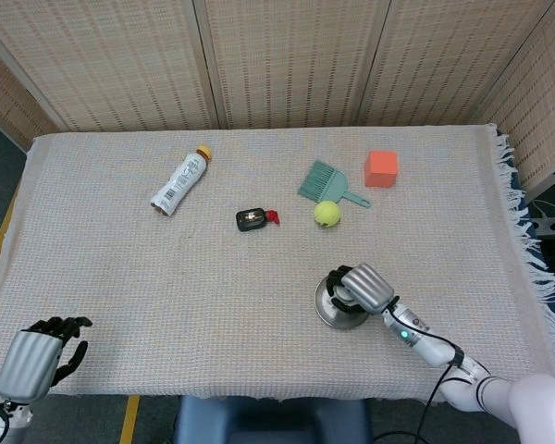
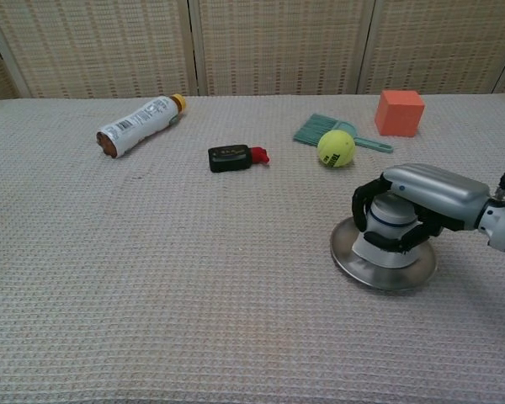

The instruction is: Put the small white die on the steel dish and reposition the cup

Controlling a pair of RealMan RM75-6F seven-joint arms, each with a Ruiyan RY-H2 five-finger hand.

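The right hand (image 2: 408, 210) grips the inverted cup (image 2: 389, 231) beneath its palm, on the steel dish (image 2: 353, 263) (die hidden); next, releasing and withdrawing cleanly.

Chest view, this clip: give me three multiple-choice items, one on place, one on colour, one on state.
1. Where does the cup stand?
A. On the steel dish
B. Beside the bottle
C. On the orange block

2. What colour is the ball?
A. Red
B. Yellow-green
C. White

3. What is the right robot hand doing?
A. Hanging open over bare cloth
B. Holding the brush
C. Gripping the cup

Answers:
1 A, the upside-down cup sits on the dish.
2 B, the ball is yellow-green.
3 C, its fingers wrap round the cup.
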